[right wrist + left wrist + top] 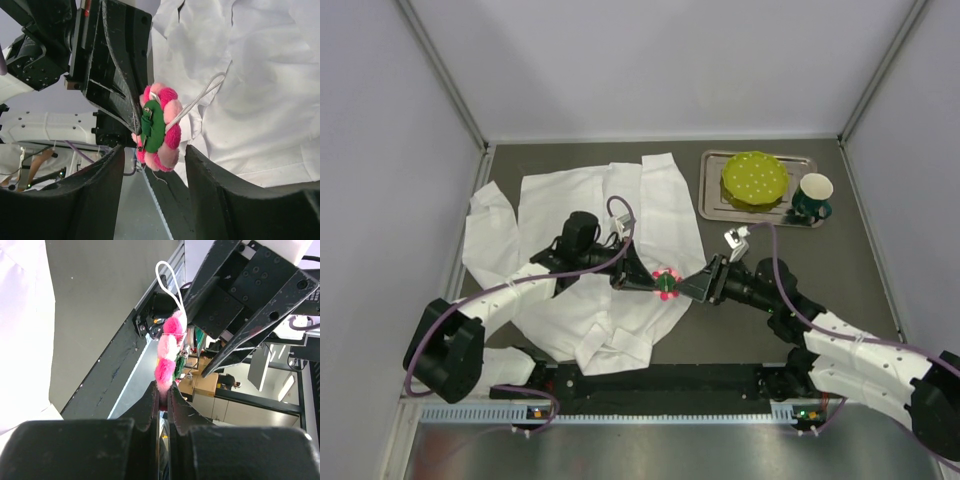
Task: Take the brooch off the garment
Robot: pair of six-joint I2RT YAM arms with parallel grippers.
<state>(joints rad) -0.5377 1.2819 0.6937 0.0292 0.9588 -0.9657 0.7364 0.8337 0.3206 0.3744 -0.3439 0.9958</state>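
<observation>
Handover over the shirt: the left end effector (162,390) pinches the lower rim of the brooch (156,125), its two fingers pressed together on the pink petals. The right end effector (154,150) stands with its fingers apart on either side of the flower, neither one touching it. The brooch hangs above the right edge of the shirt (580,230), near the middle of the counter (860,250), where the two arms meet nose to nose from left and right.

From the left wrist, the round pin stands on edge and runs straight out from the left fingertips. From the right wrist its green backing shows at a slant, and a white loop (200,99) runs from it toward the cloth. That view shows the clasp too, and the pin is quite free of the fabric.

With only the left arm gripping, the next move looks to turn on that arm carrying the pin away from the shirt. The right arm would back off along its own line to the right.

At the far right a metal tray (712,205) carries a green dotted dish (755,178). A dark mug (812,197) sits at the tray's right end, on it or just beside it, with nothing visible inside.
</observation>
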